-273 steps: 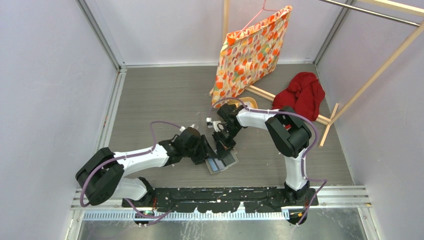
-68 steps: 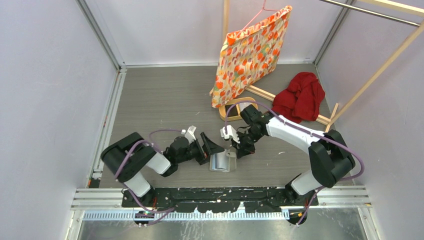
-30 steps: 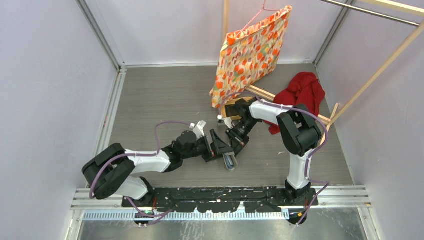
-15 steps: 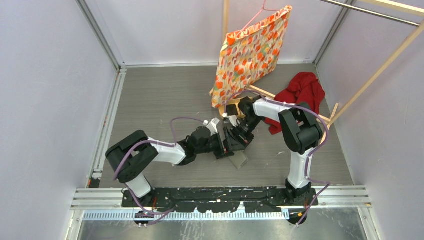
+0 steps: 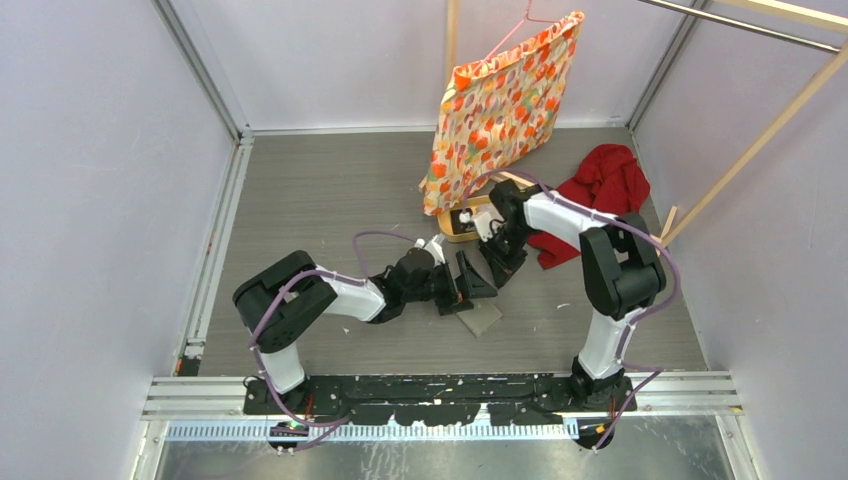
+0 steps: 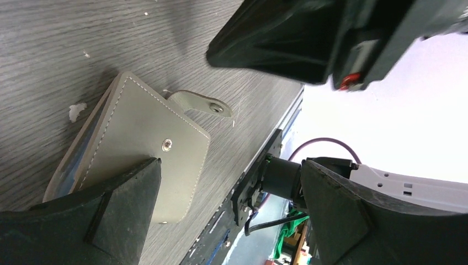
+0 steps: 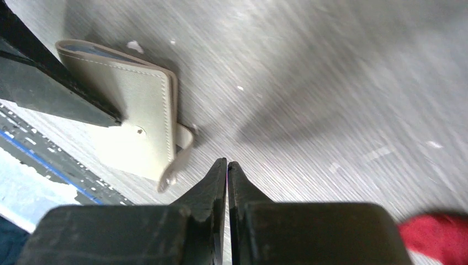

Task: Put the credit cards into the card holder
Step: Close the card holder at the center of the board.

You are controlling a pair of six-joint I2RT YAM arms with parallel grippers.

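Observation:
The card holder (image 5: 481,318) lies folded shut on the grey floor, olive-grey, with its snap strap (image 6: 201,103) sticking out loose. It also shows in the right wrist view (image 7: 132,110), a thin blue edge along its fold. My left gripper (image 5: 470,284) is open just above it, one finger (image 6: 105,215) resting over its corner and the other finger (image 6: 342,221) wide apart. My right gripper (image 5: 500,266) hovers a little behind the holder, shut, with nothing between its tips (image 7: 227,163). The credit cards are hidden.
A tan wooden tray (image 5: 452,232) sits behind my right wrist, partly hidden. A patterned orange bag (image 5: 500,100) hangs on a hanger at the back. A red cloth (image 5: 602,188) lies on wooden rack slats (image 5: 655,240) to the right. Walls close in on both sides.
The right gripper has pulled back from the card holder toward the tray. The left gripper slid right, opening wider over the holder, which now lies flat and folded.

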